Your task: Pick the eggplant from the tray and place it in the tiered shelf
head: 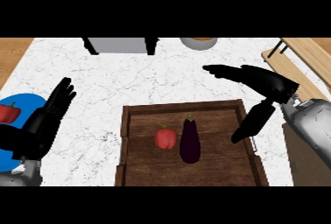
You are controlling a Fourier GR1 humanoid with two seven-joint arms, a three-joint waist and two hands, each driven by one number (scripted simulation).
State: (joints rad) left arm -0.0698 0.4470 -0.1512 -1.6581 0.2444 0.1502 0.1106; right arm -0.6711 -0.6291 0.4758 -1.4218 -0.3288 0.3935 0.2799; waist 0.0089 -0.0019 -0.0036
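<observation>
Light is even and bright across the white marble tabletop; no glare or hot spots. Source looks overhead and diffuse, direction cannot be told. Shadows faint: slight darkening inside the brown tray along its raised walls. The black hands read as near-solid silhouettes with little surface detail. Edges slightly soft throughout. No visible bending of lines near the frame edges.

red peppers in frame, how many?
2. One pepper lies in the tray, left of the eggplant. The other pepper sits on the blue plate at the left edge, partly cut off.
</observation>
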